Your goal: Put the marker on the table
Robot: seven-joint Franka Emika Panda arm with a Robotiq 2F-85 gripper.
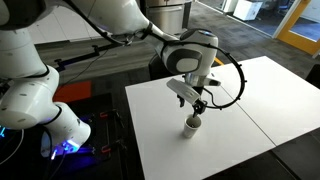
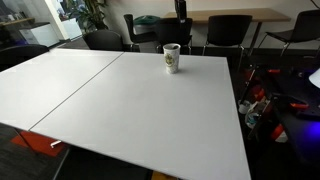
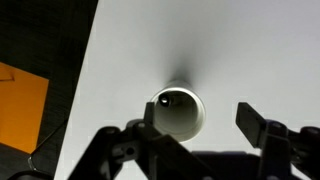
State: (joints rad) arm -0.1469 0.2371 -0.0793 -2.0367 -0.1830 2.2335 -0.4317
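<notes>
A small white-grey cup (image 1: 192,124) stands upright on the white table (image 1: 260,100), also seen in the other exterior view (image 2: 172,58) and from above in the wrist view (image 3: 180,112). The marker (image 3: 165,100) shows only as a small dark end inside the cup, against its left inner wall. The rest of it is hidden. My gripper (image 3: 203,122) is open and empty. It hangs well above the cup (image 1: 197,103), with its left finger over the cup's rim and its right finger beside it. The gripper's tip shows at the top edge of an exterior view (image 2: 181,10).
The table (image 2: 120,100) has a seam between its two panels (image 2: 80,85). Dark chairs (image 2: 230,30) stand along the far edge. An orange patch (image 3: 20,105) lies on the dark floor beyond the table edge. Cables and the robot base (image 1: 30,95) are beside the table.
</notes>
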